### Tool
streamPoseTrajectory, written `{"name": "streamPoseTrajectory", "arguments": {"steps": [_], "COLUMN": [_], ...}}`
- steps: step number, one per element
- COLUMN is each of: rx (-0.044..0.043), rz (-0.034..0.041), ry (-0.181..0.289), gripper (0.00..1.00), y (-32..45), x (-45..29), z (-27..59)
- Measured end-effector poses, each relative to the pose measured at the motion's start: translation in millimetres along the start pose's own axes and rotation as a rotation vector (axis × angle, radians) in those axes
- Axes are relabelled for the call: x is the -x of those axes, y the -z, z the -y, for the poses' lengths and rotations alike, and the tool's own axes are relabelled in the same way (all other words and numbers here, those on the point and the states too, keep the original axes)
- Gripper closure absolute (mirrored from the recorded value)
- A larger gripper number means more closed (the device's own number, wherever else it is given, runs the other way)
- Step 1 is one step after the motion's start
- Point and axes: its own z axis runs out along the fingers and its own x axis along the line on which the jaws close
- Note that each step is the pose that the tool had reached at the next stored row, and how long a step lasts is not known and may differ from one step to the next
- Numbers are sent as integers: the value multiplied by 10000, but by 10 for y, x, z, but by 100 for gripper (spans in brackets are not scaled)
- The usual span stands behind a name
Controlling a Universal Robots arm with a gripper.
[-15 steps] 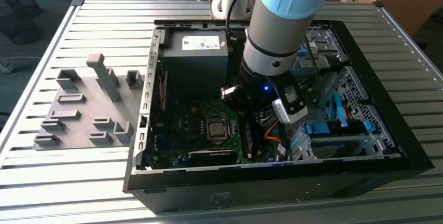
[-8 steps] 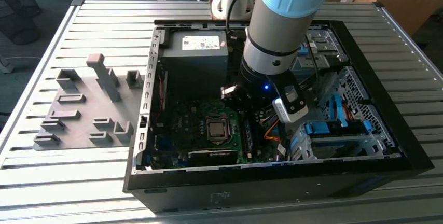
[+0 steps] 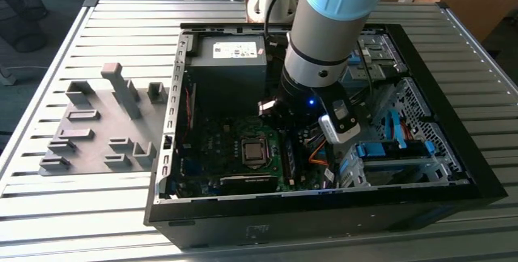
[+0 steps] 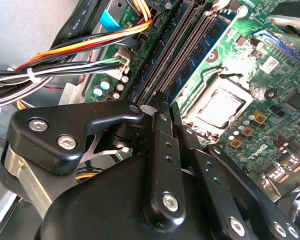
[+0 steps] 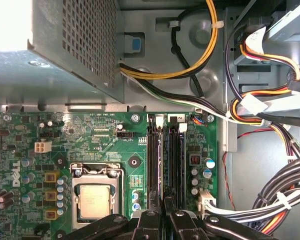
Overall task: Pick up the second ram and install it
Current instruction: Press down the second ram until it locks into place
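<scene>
The second ram (image 5: 165, 160) is a thin blue-green stick standing on edge in the memory slots (image 5: 153, 160) beside the processor socket (image 5: 95, 197). In the second wrist view the second ram (image 4: 175, 54) runs away from my fingertips along the slots. My gripper (image 5: 164, 212) sits at the stick's near end, its black fingers (image 5: 149, 222) drawn together around that end. In the second wrist view the gripper (image 4: 165, 107) is pinched just above the slot's white latch (image 4: 146, 108). My arm (image 3: 324, 43) reaches down into the open computer case (image 3: 465, 171) over the motherboard (image 3: 210, 153).
Bundled power cables (image 5: 269, 115) run close beside the slots. The grey power supply (image 3: 230, 53) fills the case's far left corner and a drive cage with blue clips (image 3: 396, 153) stands at the exterior view's right. A grey fixture plate (image 3: 97, 128) lies on the slatted table (image 3: 48, 213).
</scene>
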Motion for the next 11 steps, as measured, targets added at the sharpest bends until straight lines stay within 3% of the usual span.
{"name": "streamPoseTrajectory", "arguments": {"steps": [3, 11], "rx": [142, 166], "rz": [-2, -2], "ry": [7, 8], "gripper": [86, 86], "y": [-1, -10], "x": [0, 1], "z": [0, 1]}}
